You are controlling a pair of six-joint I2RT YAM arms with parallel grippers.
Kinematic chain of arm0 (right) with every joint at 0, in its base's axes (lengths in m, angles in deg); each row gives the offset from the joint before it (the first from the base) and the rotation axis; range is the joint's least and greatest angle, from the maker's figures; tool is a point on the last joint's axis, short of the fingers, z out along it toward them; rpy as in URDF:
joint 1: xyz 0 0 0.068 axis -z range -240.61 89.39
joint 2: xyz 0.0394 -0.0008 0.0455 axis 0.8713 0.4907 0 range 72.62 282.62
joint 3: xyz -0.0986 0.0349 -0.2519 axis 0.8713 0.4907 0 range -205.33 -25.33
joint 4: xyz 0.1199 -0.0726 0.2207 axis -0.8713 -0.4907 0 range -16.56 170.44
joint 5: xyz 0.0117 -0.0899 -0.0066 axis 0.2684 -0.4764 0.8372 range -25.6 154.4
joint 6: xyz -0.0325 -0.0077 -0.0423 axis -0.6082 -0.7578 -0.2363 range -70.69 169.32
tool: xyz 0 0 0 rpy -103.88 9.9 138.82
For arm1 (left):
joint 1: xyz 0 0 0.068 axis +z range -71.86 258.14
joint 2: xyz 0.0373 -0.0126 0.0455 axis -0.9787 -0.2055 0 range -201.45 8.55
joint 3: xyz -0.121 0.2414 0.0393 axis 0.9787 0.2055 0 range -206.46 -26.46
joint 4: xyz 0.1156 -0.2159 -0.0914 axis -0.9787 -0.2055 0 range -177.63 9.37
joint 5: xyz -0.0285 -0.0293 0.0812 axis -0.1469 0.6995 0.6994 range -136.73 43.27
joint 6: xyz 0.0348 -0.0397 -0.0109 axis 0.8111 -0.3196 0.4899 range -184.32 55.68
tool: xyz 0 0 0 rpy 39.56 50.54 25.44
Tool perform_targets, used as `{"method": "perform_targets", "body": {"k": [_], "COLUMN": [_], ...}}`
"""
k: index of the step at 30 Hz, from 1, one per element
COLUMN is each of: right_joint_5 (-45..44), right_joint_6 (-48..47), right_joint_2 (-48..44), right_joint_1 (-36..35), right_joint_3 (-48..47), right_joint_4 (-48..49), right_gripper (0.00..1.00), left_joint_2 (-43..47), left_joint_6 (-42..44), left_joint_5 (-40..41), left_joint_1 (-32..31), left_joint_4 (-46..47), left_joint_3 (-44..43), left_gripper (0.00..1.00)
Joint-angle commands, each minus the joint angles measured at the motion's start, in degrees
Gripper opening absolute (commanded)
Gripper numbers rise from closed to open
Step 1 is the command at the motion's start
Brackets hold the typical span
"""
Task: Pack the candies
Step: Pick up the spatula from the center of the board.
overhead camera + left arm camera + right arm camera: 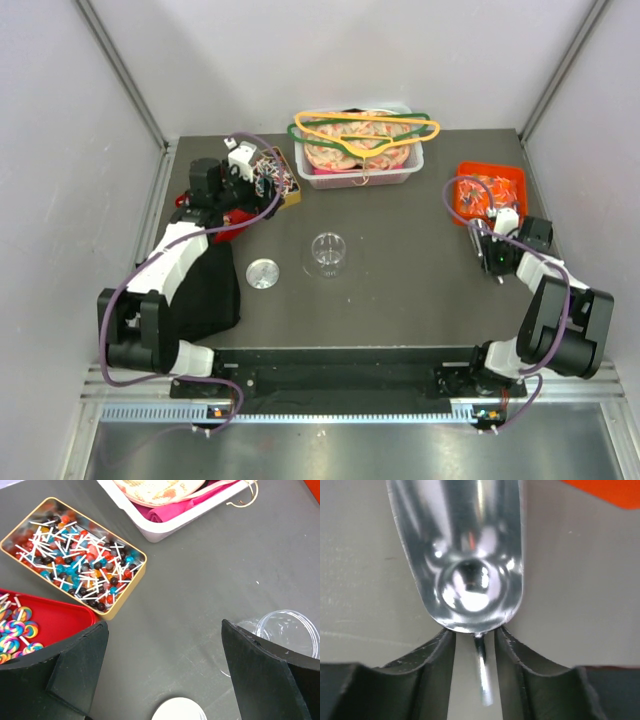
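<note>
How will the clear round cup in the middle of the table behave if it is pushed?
The clear cup looks thin-walled and empty, so it is probably light and may slide on the table. It stands upright, so a high push might tip it; being round, it could then roll.

We look down on the counter (400,290): a jar (327,253) stands at its centre, a lid (263,273) just to its left. Behind them, at the back edge, a bin (360,178) holds hangers (365,128). Left of the bin sits a tin (275,180) filled with lollipops (82,562), the left tray (235,222) just in front of it. At far right, candies (485,192) lie in the right tray (515,175); before it, a spoon (465,555) sits between the right fingers (420,680).
</note>
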Motion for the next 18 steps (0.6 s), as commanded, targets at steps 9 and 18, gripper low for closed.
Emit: {"method": "perform_targets", "body": {"k": [9, 18], "right_joint_5": [1.74, 9.13], "right_joint_6": [-1.75, -9.13], "right_joint_2": [-1.47, -15.17], "right_joint_1": [0.47, -3.47], "right_joint_3": [0.2, -14.55], "right_joint_4": [2.25, -22.35], "right_gripper": [0.0, 0.0], "left_joint_2": [-0.13, -3.11], "left_joint_6": [1.35, -3.03], "left_joint_5": [2.65, -5.51], "left_joint_1": [-2.51, -3.56], "left_joint_4": [1.53, 0.3], "left_joint_3": [-2.98, -11.05], "left_gripper": [0.99, 0.99]}}
